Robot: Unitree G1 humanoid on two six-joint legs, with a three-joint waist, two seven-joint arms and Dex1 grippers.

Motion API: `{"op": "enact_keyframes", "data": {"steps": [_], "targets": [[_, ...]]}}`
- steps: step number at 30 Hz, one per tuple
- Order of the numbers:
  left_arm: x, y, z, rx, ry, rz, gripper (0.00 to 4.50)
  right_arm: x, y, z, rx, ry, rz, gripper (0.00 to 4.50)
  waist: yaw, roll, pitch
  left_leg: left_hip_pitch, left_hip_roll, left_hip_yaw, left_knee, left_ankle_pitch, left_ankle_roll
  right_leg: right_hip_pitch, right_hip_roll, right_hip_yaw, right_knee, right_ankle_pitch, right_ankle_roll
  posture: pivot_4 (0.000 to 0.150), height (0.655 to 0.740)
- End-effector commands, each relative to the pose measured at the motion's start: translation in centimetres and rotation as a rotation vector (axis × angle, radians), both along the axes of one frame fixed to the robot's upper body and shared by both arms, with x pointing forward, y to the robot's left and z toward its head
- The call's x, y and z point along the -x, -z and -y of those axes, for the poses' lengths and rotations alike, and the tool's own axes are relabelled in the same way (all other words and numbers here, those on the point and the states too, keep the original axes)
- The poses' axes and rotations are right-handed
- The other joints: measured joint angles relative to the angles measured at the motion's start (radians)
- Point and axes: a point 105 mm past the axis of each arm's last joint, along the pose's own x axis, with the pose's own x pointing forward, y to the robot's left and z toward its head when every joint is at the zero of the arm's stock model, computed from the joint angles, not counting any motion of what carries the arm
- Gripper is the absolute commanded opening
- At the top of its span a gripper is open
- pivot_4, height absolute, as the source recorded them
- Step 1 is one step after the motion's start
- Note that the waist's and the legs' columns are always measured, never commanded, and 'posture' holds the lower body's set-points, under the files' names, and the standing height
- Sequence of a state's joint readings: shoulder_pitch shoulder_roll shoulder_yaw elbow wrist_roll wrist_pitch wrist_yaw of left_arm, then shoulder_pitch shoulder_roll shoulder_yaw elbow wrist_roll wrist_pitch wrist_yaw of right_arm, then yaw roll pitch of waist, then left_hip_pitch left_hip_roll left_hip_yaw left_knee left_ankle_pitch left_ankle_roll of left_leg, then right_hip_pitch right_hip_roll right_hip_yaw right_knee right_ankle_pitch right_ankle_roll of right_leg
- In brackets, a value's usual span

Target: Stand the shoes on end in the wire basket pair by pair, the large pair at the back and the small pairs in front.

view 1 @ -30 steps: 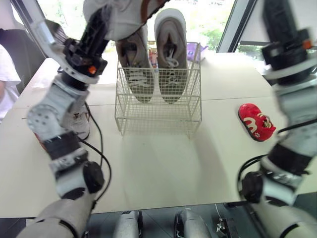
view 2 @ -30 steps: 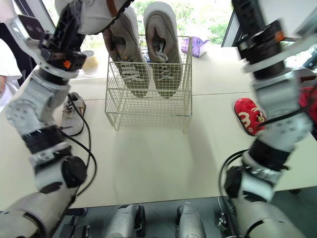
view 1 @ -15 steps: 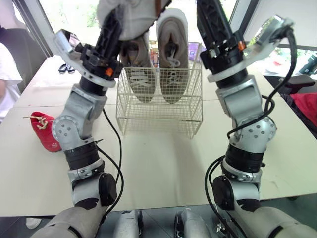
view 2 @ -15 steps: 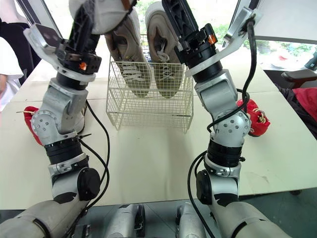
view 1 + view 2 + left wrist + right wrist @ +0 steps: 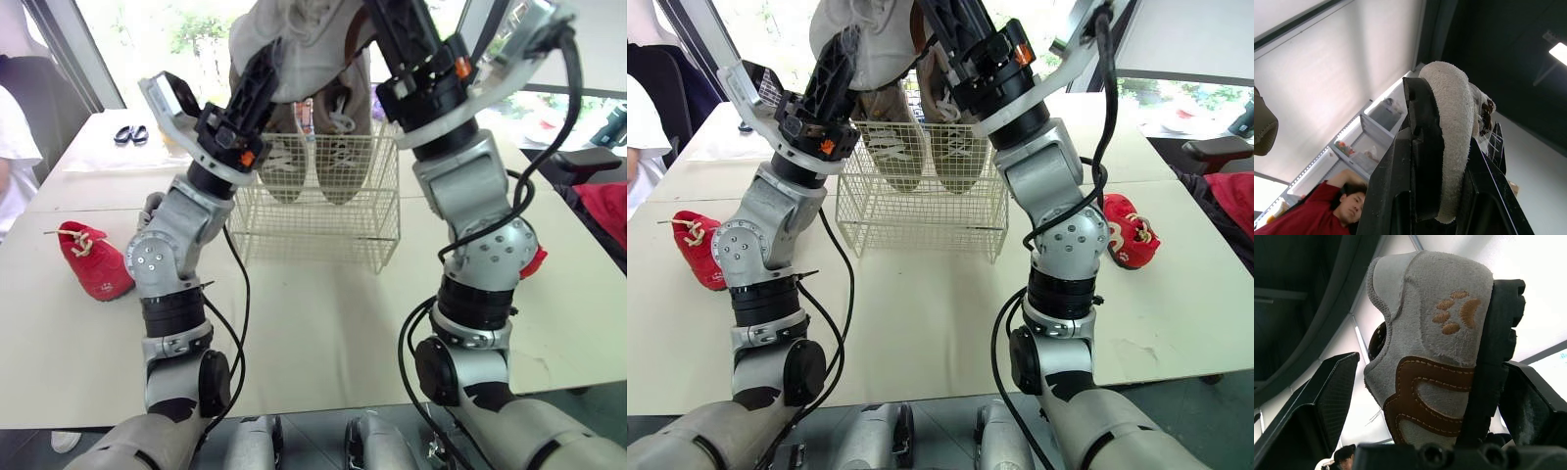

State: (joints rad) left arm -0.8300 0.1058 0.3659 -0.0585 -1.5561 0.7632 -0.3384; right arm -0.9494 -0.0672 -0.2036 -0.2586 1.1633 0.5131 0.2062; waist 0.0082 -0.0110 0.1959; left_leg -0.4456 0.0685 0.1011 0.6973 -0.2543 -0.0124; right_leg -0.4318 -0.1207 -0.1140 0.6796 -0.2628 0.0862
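A small grey fuzzy shoe [image 5: 1425, 342] with brown trim and a paw print hangs high above the wire basket [image 5: 313, 220]. My left gripper [image 5: 1454, 112] is shut on it. My right gripper [image 5: 1432, 367] is raised beside it, open, with a finger on either side of the shoe. The large beige pair [image 5: 338, 147] stands on end at the back of the basket. One red small shoe [image 5: 93, 259] lies on the table to the left. Another red shoe [image 5: 1127, 240] lies to the right, partly behind my right arm. A pale small shoe [image 5: 150, 206] peeks out behind my left arm.
A person in white [image 5: 10, 147] sits at the table's left edge, and a person in red [image 5: 1317, 215] appears in the left wrist view. A small black item [image 5: 132, 134] lies at the back left. The front half of the basket holds nothing.
My right arm swung up and in until its open fingers flank the raised shoe. The left arm carried the shoe rightward over the basket. The camera held still.
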Motion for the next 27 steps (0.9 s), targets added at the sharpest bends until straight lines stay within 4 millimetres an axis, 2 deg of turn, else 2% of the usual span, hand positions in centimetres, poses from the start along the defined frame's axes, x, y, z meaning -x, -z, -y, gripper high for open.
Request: {"op": "enact_keyframes", "data": {"steps": [1, 3, 6, 8, 9, 11, 13, 17, 21, 25, 27], "targets": [[0.5, -0.3, 0.3, -0.009, -0.005, 0.027, 0.70, 1.3, -1.3, 0.1, -0.015, -0.027, 0.070, 3.96, 0.000, 0.000, 0.000, 0.000, 0.000, 0.000, 0.000, 0.000, 0.000, 0.000, 0.000, 0.000, 0.000, 0.000, 0.000, 0.150, 0.6938], [0.5, -0.2, 0.3, -0.015, -0.011, 0.024, 0.70, 1.3, -1.3, 0.2, -0.010, -0.025, 0.075, 3.18, 0.001, 0.000, 0.000, 0.000, 0.000, 0.000, 0.000, 0.000, 0.000, 0.000, 0.000, 0.000, 0.000, 0.000, 0.000, 0.150, 0.6938], [0.5, 0.0, 0.3, -0.028, -0.021, 0.025, 0.70, 1.3, -1.3, 0.2, -0.005, -0.025, 0.081, 1.61, 0.000, 0.000, 0.000, 0.000, 0.000, 0.000, 0.000, 0.000, 0.000, 0.000, 0.000, 0.000, 0.000, 0.000, 0.000, 0.150, 0.6938], [0.5, 0.1, 0.3, -0.047, -0.036, 0.022, 0.70, 1.3, -1.4, 0.3, -0.004, -0.022, 0.084, 0.87, -0.001, 0.000, 0.000, 0.000, 0.000, 0.000, 0.000, 0.000, 0.000, 0.000, 0.000, 0.000, 0.000, 0.000, 0.000, 0.150, 0.6938], [0.5, 0.2, 0.2, -0.057, -0.044, 0.020, 1.42, 1.3, -1.4, 0.3, -0.004, -0.019, 0.086, 0.58, -0.001, 0.000, 0.000, 0.000, 0.000, 0.000, 0.000, 0.000, 0.000, 0.000, 0.000, 0.000, 0.000, 0.000, 0.000, 0.150, 0.6938], [0.7, 0.7, 0.3, -0.123, -0.090, 0.026, 2.30, 1.0, -1.6, 0.8, 0.002, 0.028, 0.105, 0.54, -0.002, 0.000, 0.000, 0.000, 0.000, 0.000, -0.001, 0.000, 0.000, 0.000, 0.000, 0.000, 0.000, 0.000, 0.000, 0.150, 0.6938], [0.8, 1.5, 0.2, -0.237, -0.185, 0.032, 3.25, 0.7, -2.1, 2.4, 0.045, 0.129, 0.160, 0.54, -0.004, 0.000, 0.000, 0.000, 0.000, 0.000, -0.001, 0.000, 0.000, 0.000, 0.000, 0.000, -0.001, 0.000, 0.000, 0.150, 0.6938], [1.3, 2.8, -0.8, -0.426, -0.392, 0.044, 3.25, -0.2, -1.9, 4.7, 0.264, 0.210, 0.273, 0.54, 0.001, 0.000, 0.000, -0.001, 0.000, 0.000, -0.001, 0.000, 0.000, 0.000, 0.000, 0.000, -0.003, 0.000, 0.000, 0.150, 0.6938], [2.1, 4.0, -1.1, -0.522, -0.462, 0.049, 3.25, -1.3, -1.2, 5.7, 0.422, 0.211, 0.313, 0.54, 0.001, 0.000, 0.000, 0.000, 0.000, 0.001, -0.006, -0.001, 0.001, 0.001, 0.000, 0.000, -0.009, 0.000, 0.000, 0.150, 0.6938], [3.3, 7.4, -2.0, -0.627, -0.571, -0.067, 3.25, -4.4, 0.9, 6.4, 0.652, 0.228, 0.345, 0.54, -0.019, 0.001, 0.000, 0.003, 0.000, 0.003, -0.013, 0.001, -0.001, 0.000, 0.000, 0.001, -0.013, 0.001, -0.001, 0.150, 0.6938], [3.8, 8.2, -2.0, -0.666, -0.598, -0.079, 3.25, -5.3, 1.5, 6.3, 0.705, 0.226, 0.361, 0.54, -0.019, 0.000, 0.000, 0.002, 0.000, 0.002, -0.014, 0.001, -0.002, 0.000, 0.001, 0.000, -0.013, 0.001, -0.001, 0.150, 0.6938]]}}
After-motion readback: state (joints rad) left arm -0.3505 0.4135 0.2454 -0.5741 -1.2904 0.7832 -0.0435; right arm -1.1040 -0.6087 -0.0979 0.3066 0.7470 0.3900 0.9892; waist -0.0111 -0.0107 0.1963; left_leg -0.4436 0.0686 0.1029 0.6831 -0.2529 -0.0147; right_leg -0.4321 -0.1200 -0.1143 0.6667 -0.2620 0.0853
